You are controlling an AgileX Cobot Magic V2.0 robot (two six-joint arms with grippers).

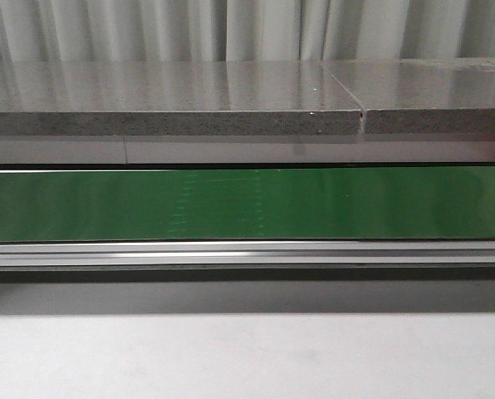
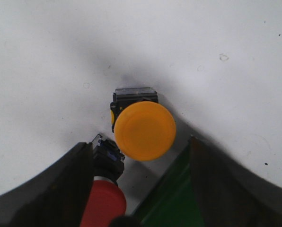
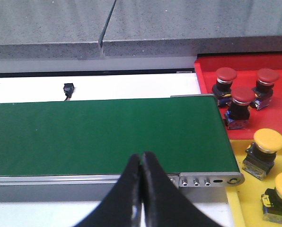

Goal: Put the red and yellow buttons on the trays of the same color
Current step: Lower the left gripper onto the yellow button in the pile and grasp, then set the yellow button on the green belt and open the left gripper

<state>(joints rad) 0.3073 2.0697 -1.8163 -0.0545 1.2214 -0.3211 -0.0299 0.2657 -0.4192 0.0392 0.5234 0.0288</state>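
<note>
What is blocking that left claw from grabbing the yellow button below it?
Nothing visible. The yellow button stands in the open gap of the left gripper, on the white surface. A red button lies close beside one finger and could get caught.

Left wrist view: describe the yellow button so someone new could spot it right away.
Start at the white tabletop under the left gripper, whose dark fingers stand wide apart. Between them, just beyond the fingertips, stands the yellow button, a round flat cap on a black block. Its neighbour, the red button, lies on its side against one finger; the yellow one is upright, cap facing the camera.
</note>
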